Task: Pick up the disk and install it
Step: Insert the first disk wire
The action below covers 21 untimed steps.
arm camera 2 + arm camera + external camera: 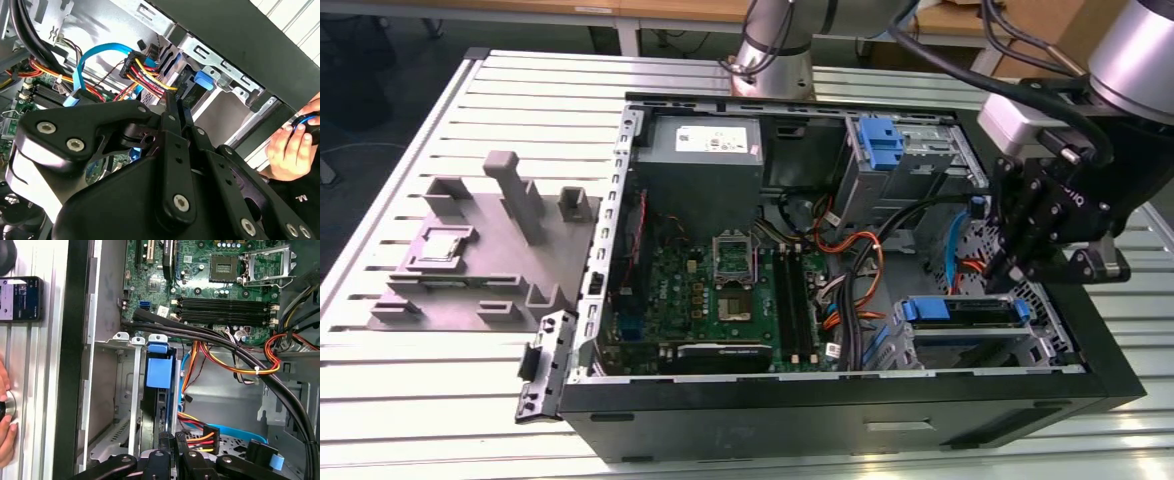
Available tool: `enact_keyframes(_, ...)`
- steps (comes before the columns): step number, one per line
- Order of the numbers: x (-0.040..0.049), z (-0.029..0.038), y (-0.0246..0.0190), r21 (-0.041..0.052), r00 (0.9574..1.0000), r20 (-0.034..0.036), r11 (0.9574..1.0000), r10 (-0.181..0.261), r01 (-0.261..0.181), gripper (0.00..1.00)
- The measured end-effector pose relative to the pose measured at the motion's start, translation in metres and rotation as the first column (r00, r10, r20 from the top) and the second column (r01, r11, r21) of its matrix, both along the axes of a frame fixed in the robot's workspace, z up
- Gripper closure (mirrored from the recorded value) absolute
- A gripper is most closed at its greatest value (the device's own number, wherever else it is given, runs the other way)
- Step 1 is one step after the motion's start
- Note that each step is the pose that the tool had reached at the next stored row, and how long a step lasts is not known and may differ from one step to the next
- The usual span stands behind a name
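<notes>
In the first wrist view the disk [156, 410] stands on edge in a slot of the metal drive cage [127, 405]. It shows as a dark slab with a blue plastic frame [160, 367] along its far part. My gripper [172, 436] is at the slab's near end with its two black fingers nearly closed. I cannot tell whether the tips touch the slab. In the second wrist view the gripper [176, 100] points into the cage, toward a blue tab [205, 80]. In the exterior view the gripper [1014, 272] hangs over the drive cage [961, 340] in the case's near right corner.
Red, yellow and orange wires [200, 432] and a light-blue cable [95, 55] run close beside the fingers. Thick black cables [225, 342] cross above the cage. The motherboard [720, 290] fills part of the case floor. A person's hand [292, 145] rests outside the case wall [75, 365], and a phone [20, 297] lies on the table.
</notes>
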<state>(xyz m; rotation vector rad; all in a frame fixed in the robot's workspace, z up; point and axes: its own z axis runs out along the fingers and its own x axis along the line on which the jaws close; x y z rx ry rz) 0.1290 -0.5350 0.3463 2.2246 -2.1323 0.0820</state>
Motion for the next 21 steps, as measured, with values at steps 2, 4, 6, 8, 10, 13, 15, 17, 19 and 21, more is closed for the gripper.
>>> enact_keyframes(2, 0.0, -0.0004, -0.0008, 0.0066, 1.0, 0.0, 1.0, -0.007, 0.007, 0.84)
enact_keyframes(4, -0.0001, -0.001, -0.0009, 0.0183, 0.9999, -0.0001, 0.9997, -0.015, 0.015, 0.84)
enact_keyframes(6, -0.0005, -0.0018, -0.0009, 0.0257, 0.9997, -0.0003, 0.9994, -0.025, 0.025, 0.84)
enact_keyframes(8, -0.0006, -0.0023, -0.0009, 0.026, 0.9994, -0.0002, 0.9991, -0.034, 0.034, 0.84)
enact_keyframes(10, -0.0006, -0.0027, -0.0011, 0.0268, 0.9994, -0.0003, 0.999, -0.035, 0.035, 0.84)
enact_keyframes(13, -0.0006, -0.0035, -0.0031, 0.034, 0.9994, -0.0005, 0.9988, -0.035, 0.035, 0.84)
enact_keyframes(15, -0.001, -0.004, -0.0053, 0.0421, 0.9994, -0.0007, 0.9985, -0.035, 0.035, 0.84)
enact_keyframes(17, -0.0016, -0.0046, -0.0083, 0.0495, 0.9994, -0.0003, 0.9982, -0.035, 0.035, 0.84)
enact_keyframes(19, -0.0017, -0.0051, -0.0117, 0.055, 0.9994, -0.0001, 0.9979, -0.035, 0.035, 0.84)
enact_keyframes(21, -0.002, -0.0053, -0.0137, 0.0571, 0.9994, -0.0001, 0.9978, -0.035, 0.035, 0.84)
